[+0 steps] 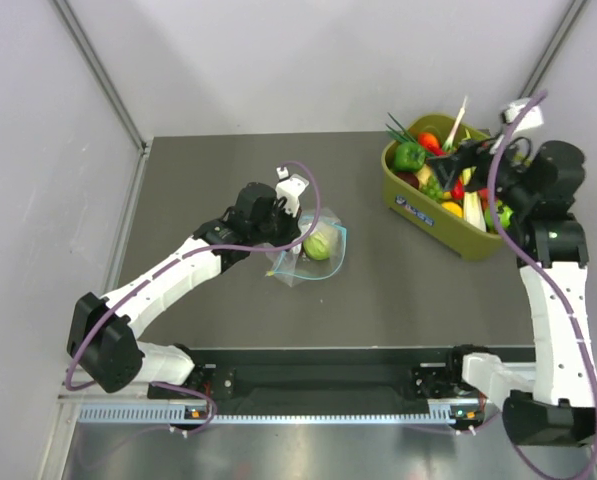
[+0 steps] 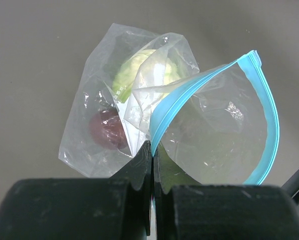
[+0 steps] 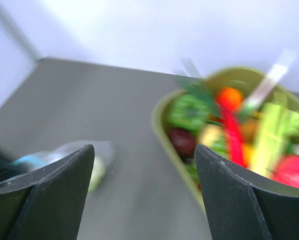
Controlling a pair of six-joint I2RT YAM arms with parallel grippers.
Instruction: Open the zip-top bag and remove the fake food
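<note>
Two fingers of the left gripper (image 2: 152,150) are pressed together on the zip-top bag (image 2: 214,135), pinching it where its teal zip strip (image 2: 270,115) starts; the strip curves in an arc across the right of the left wrist view. A pale green cabbage (image 2: 139,70) and a dark red round piece (image 2: 106,127) sit inside. From above, the bag lies mid-frame on the dark table (image 1: 378,310). At upper right, the right gripper (image 3: 144,150) hangs spread wide over the olive-green tub (image 1: 433,215), holding nothing.

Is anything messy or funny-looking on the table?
The bag looks scrunched: the left gripper pinches it, and its blue mouth gapes open with the cabbage inside. Nothing looks spilled.
</note>
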